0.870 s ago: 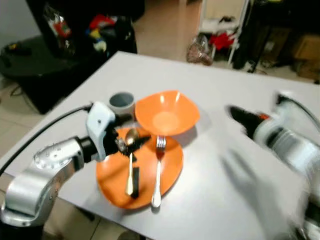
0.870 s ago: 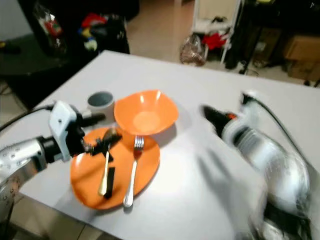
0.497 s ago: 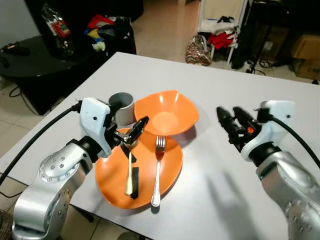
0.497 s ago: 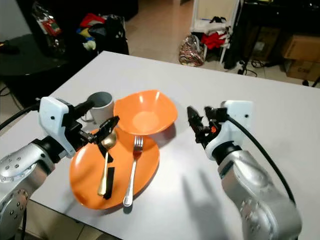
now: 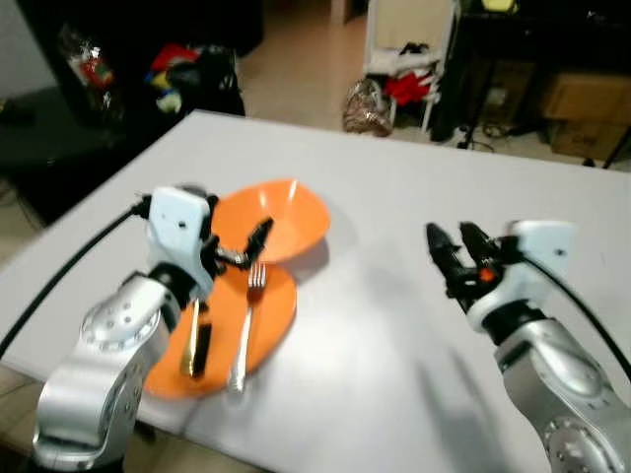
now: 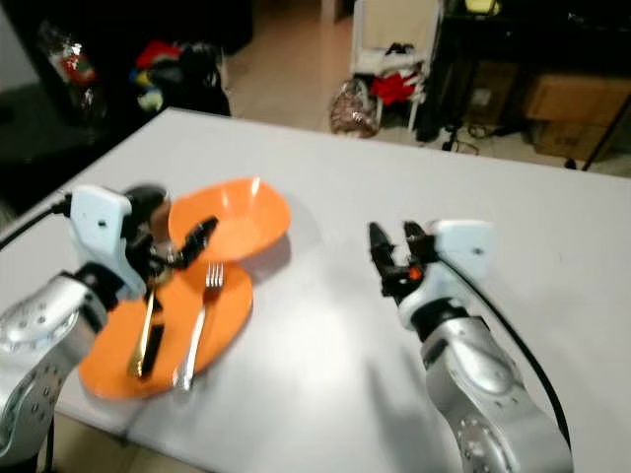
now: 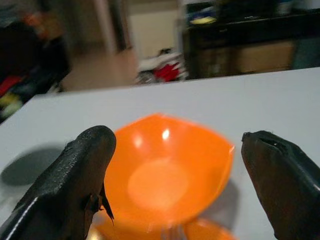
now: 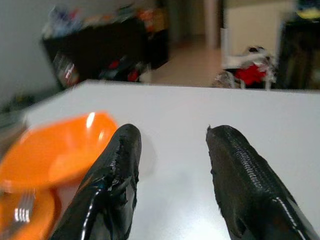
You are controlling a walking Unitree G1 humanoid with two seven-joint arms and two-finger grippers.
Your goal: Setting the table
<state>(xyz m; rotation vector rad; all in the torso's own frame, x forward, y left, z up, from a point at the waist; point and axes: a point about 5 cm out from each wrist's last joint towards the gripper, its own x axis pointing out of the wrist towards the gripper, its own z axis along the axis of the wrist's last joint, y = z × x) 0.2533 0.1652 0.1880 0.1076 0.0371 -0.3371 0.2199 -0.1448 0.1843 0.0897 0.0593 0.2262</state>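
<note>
An orange bowl [image 5: 281, 209] rests on the far rim of an orange plate [image 5: 268, 307] at the left of the white table [image 5: 394, 335]. On the plate lie a silver fork [image 5: 244, 330] and a gold spoon [image 5: 190, 335]. My left gripper [image 5: 246, 246] hovers open above the plate, pointing at the bowl [image 7: 165, 175], which shows between its fingers [image 7: 75, 175]. A grey cup [image 6: 148, 202] peeks out behind that wrist. My right gripper [image 5: 454, 251] is open above bare table, right of the bowl, holding nothing.
The table's near edge [image 5: 325, 448] runs just below the plate. Beyond the far edge stand dark furniture with coloured clutter [image 5: 168, 69], a white rack [image 5: 404, 39] with a bag on the floor, and cardboard boxes [image 5: 582, 99].
The camera has shifted, so the dishes sit further left. My right arm swung in from the right and is still moving. My left gripper stays open by the bowl.
</note>
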